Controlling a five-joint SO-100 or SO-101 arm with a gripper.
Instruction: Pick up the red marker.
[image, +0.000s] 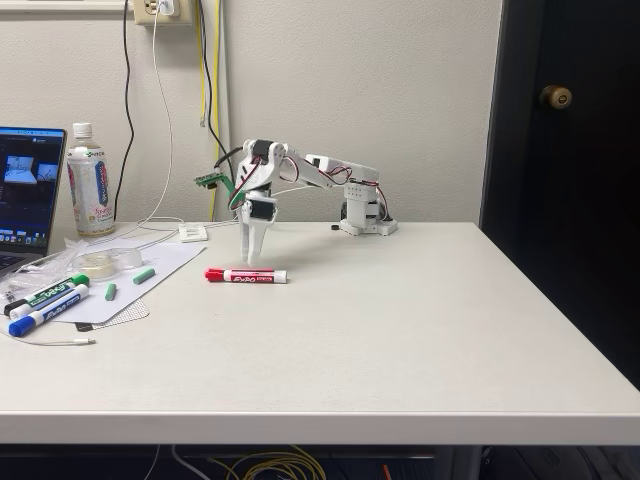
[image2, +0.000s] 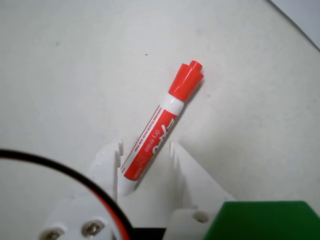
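The red marker (image: 246, 276) lies flat on the white table (image: 400, 330), its red cap pointing left in the fixed view. My white gripper (image: 250, 260) points straight down just above and behind the marker's middle. In the wrist view the red marker (image2: 159, 135) runs diagonally, cap towards the upper right, and its lower end sits between my two white fingers (image2: 107, 162). The gripper (image2: 146, 146) is open, with gaps on both sides of the barrel, and the marker rests on the table.
At the table's left are a laptop (image: 25, 195), a drink bottle (image: 90, 185), a green-capped marker (image: 55, 292), a blue-capped marker (image: 40, 315), a sheet of paper (image: 150, 265) and small green pieces (image: 145, 275). The arm's base (image: 365, 215) stands at the back.
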